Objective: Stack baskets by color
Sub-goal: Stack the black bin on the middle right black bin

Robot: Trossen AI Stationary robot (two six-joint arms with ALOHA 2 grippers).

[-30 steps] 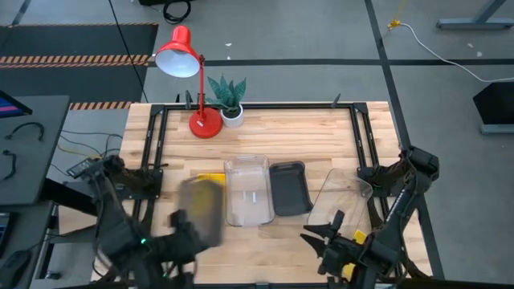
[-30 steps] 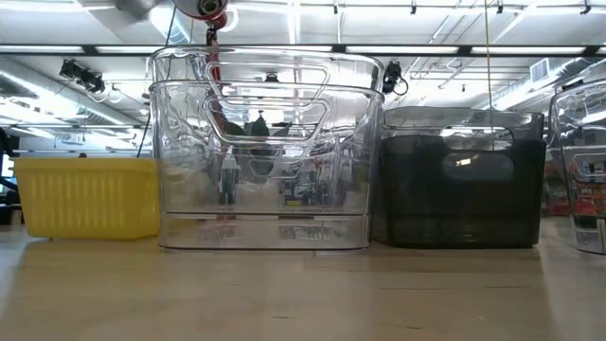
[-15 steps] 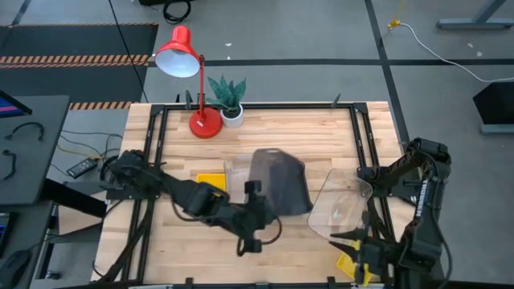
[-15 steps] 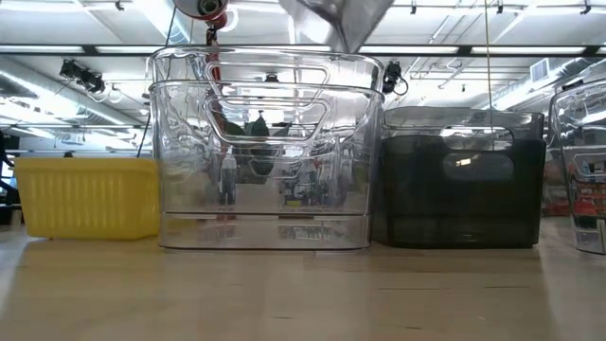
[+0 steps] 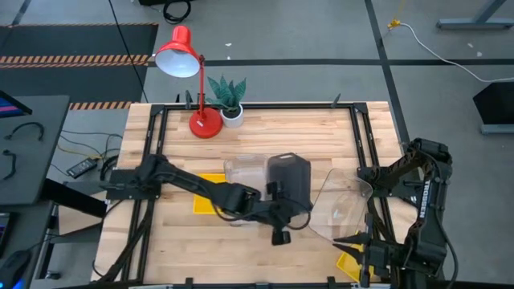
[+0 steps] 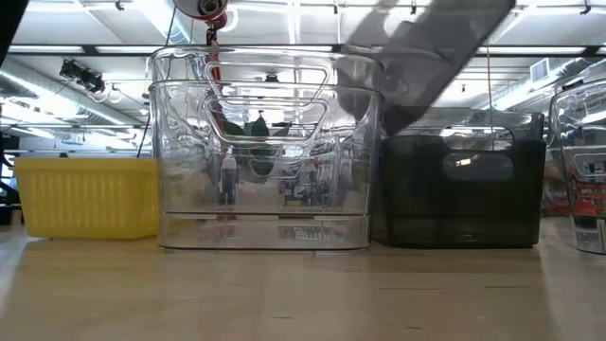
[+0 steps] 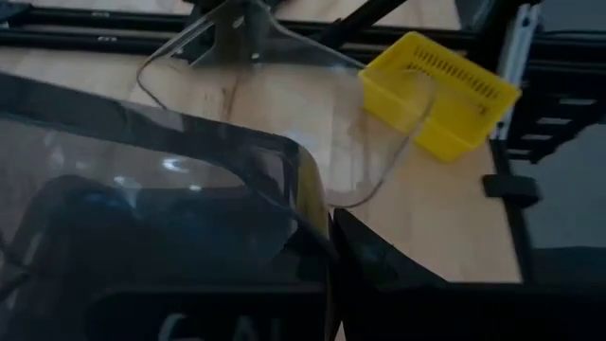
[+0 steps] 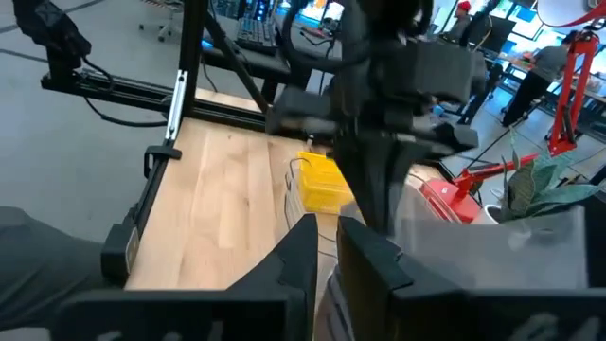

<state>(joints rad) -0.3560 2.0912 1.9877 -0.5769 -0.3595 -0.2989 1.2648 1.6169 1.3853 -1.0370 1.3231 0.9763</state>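
My left gripper (image 5: 277,210) is shut on a dark grey basket (image 5: 289,178) and holds it in the air over another dark grey basket (image 6: 464,180) that stands on the table. Left of them stands a stack of two clear baskets (image 5: 245,172), and left of that a yellow basket (image 5: 210,194). A single clear basket (image 5: 341,205) lies at the right. My right gripper (image 5: 353,241) hovers near the table's right front corner above a second yellow basket (image 5: 347,265). Its fingers stand a narrow gap apart with nothing between them. My left gripper has the held basket by the rim of its near end wall (image 7: 308,213), one finger inside the basket and one outside. The fingers come from the table's near left side, slanting down. The basket is lifted clear and tilted (image 6: 426,43) above the grey basket on the table.
A red desk lamp (image 5: 193,72) and a small potted plant (image 5: 229,96) stand at the table's far left. Black frame rails (image 5: 361,136) run along the table's sides. Bare wood lies along the near edge between the arms.
My left gripper has swung the grey basket from the near left toward the right, past the clear stack, and lowered it over the grey basket on the table. My right gripper has drawn back toward the right near corner, and its fingers have narrowed from about a third open.
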